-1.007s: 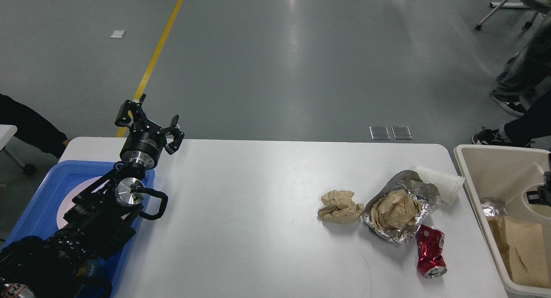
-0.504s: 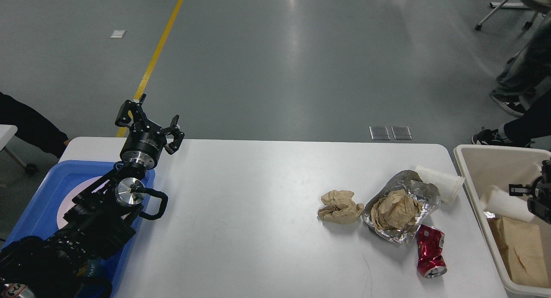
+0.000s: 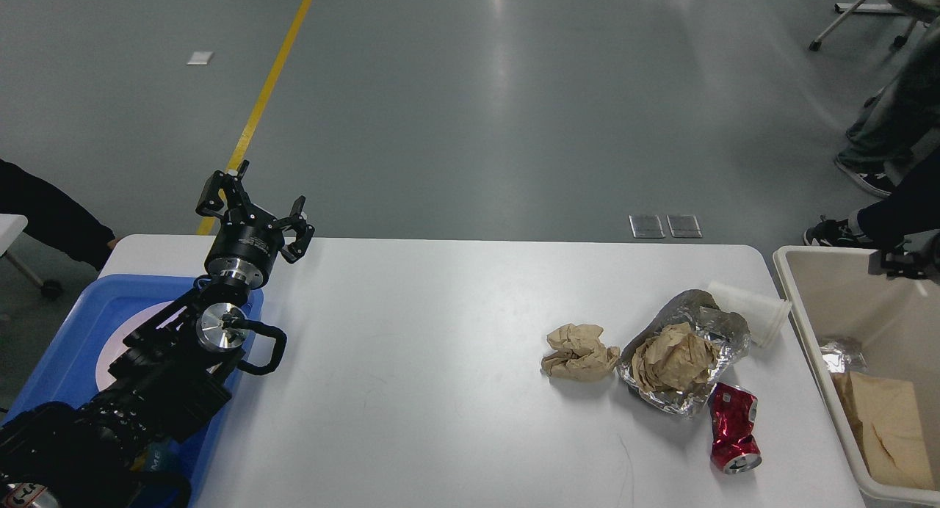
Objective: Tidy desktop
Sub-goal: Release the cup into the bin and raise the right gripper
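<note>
White cup gone from right gripper [image 3: 905, 262], grip unclear, left gripper [image 3: 253, 203] spread, beige bin [image 3: 808, 302] holding paper.

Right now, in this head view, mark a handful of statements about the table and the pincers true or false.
1. The crushed red can lies on the desktop. True.
2. The left pincer is shut on a paper ball. False: its fingers are spread and hold nothing.
3. The crumpled foil has brown paper in it. True.
4. The white cup stands upright in the beige bin. False: it lies on its side on the desktop, beside the foil.
5. The blue tray sits at the table's right end. False: it is at the left end, under the left arm.
6. The right pincer shows only at the frame's right edge, above the bin. True.
</note>
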You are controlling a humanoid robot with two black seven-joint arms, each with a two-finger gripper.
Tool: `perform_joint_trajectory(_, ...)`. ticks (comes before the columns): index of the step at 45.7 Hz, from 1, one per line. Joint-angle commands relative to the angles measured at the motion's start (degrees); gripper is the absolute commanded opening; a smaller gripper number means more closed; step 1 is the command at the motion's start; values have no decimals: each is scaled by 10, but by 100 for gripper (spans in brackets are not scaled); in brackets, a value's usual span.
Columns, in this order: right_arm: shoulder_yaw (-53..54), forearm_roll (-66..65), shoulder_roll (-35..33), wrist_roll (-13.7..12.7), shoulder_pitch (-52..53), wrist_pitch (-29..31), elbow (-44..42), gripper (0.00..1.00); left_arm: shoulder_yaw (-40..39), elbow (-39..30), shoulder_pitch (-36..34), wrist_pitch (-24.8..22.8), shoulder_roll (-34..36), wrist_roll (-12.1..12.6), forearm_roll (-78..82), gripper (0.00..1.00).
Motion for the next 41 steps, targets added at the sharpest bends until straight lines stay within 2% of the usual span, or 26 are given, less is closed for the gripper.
perform_joint_trajectory(1,-2,0,-4,0,128,150,22,100,0,0,0,0,0,0,0,96)
perform_joint_trajectory(6,2,1,4,1,235,274,40,100,0,0,0,0,0,0,0,96)
perform_joint_trajectory(9,3,1,19,1,286,318,62,100,0,0,1,0,0,0,0,96)
perform_joint_trajectory(16,4,3,83,2,399,318,118,100,0,0,0,0,0,0,0,96)
perform_joint_trajectory(23,4,22,156,2,463,318,147,100,0,0,0,0,0,0,0,96)
perform_joint_trajectory(41,28,24,161,2,473,318,172,100,0,0,0,0,0,0,0,96)
